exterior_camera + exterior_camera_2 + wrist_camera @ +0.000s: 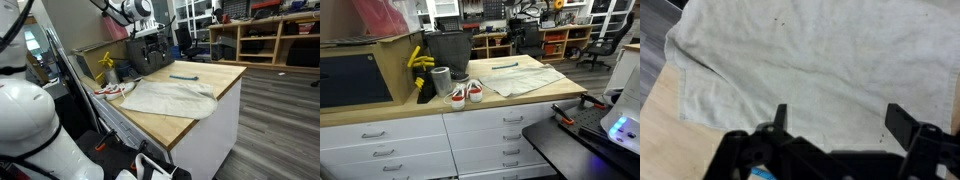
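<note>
Hand [840, 115] released, jaws spread wide, hovering over pale cloth [810, 50]. Cloth lies spread on wooden worktop [658, 135], creased along one edge.

In the wrist view the cloth [810, 60] runs off the top and right edges, so its far corners are out of sight. The gripper [840, 113] body is a dark blur, cut by the bottom edge. In an exterior view the slim thing [183, 77] near the far edge of the countertop [228, 78] is too small to name — and the arm [122, 9] is cut off at the top.
</note>
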Robot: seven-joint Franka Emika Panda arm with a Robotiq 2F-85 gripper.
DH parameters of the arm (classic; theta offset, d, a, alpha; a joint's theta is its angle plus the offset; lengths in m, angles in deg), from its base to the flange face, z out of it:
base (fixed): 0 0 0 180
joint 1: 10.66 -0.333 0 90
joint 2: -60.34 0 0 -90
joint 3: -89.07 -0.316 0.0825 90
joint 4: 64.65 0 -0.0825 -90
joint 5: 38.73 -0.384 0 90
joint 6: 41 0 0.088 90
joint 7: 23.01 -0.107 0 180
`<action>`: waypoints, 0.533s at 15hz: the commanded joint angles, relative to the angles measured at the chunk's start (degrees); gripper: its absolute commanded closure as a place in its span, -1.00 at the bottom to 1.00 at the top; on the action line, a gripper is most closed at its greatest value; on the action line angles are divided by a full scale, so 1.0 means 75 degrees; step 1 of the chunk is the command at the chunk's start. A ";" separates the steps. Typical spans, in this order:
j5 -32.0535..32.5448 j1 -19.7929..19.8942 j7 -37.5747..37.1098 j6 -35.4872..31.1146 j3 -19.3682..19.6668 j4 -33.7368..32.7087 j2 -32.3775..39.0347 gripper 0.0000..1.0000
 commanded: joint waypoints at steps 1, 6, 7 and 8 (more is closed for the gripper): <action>0.0217 -0.0167 -0.0972 0.0367 -0.0015 0.0203 -0.0370 -1.00; 0.0189 -0.0268 -0.1949 0.0405 0.0008 0.0261 -0.0499 -1.00; 0.0187 -0.0274 -0.2072 0.0381 0.0010 0.0290 -0.0523 -1.00; 0.0176 -0.0280 -0.2246 0.0296 0.0016 0.0333 -0.0544 -1.00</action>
